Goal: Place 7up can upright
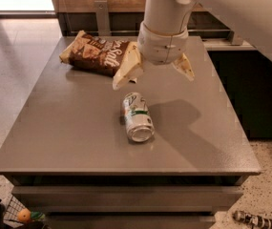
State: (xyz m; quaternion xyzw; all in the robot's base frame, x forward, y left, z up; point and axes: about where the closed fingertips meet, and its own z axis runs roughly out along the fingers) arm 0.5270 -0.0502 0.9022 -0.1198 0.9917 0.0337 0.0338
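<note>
Two fingers (126, 70) of my claw (154, 79) are spread wide, gripping nothing, as it hangs over the far half of the bench (68, 128). Just in front of it I see the 7up can (136, 116) lying on its side mid-bench, one shiny end facing me. Beyond, at the far left, lies a brown chip bag (96, 54).

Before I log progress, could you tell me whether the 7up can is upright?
No: the 7up can lies on its side, round end showing. The end effector hangs open above it.
</note>
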